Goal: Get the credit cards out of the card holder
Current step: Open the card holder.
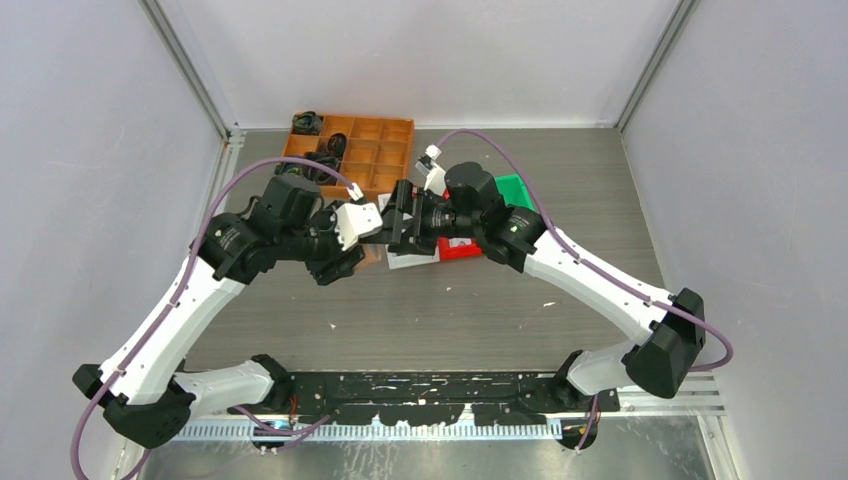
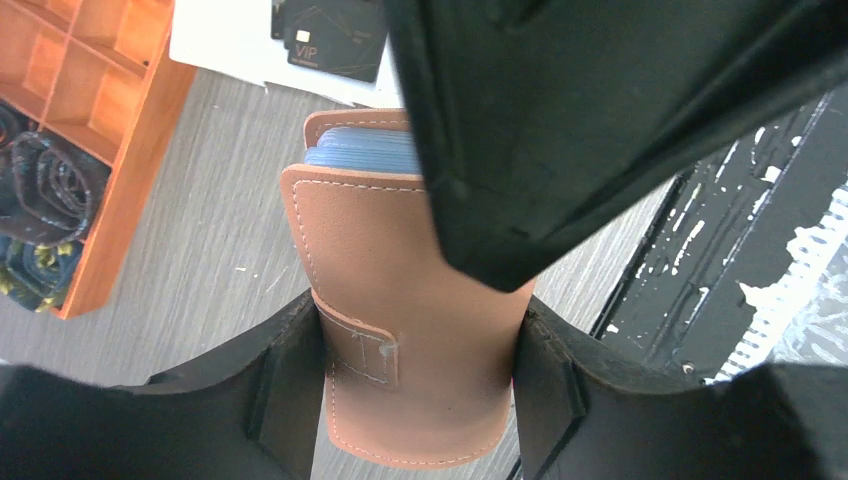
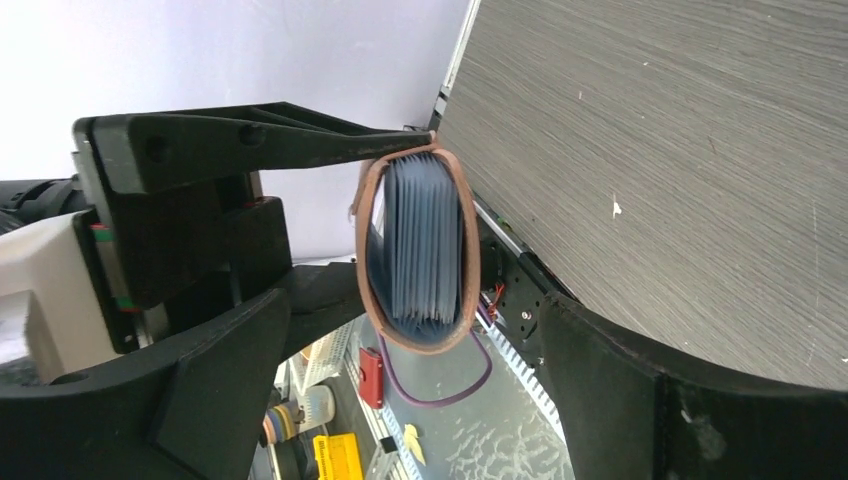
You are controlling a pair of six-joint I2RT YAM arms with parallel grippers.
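Note:
My left gripper (image 2: 415, 322) is shut on the salmon-pink card holder (image 2: 390, 260) and holds it off the table at its snap-tab end. The right wrist view looks into the holder's open end (image 3: 418, 250), where a stack of bluish sleeves or cards (image 3: 422, 235) fills it. My right gripper (image 3: 420, 312) is open, its jaws wide on either side of that end. One right finger (image 2: 560, 130) covers part of the holder in the left wrist view. Both grippers meet at mid-table, the left (image 1: 372, 228) and the right (image 1: 402, 222). A black VIP card (image 2: 335, 40) lies on a white sheet (image 2: 215, 40).
The orange compartment tray (image 1: 385, 150) stands behind the grippers with black coiled items (image 2: 50, 190) in its left cells. A white sheet (image 1: 412, 260), a red item (image 1: 460, 249) and a green item (image 1: 516, 188) lie under and beside the right arm. Grey walls enclose the table.

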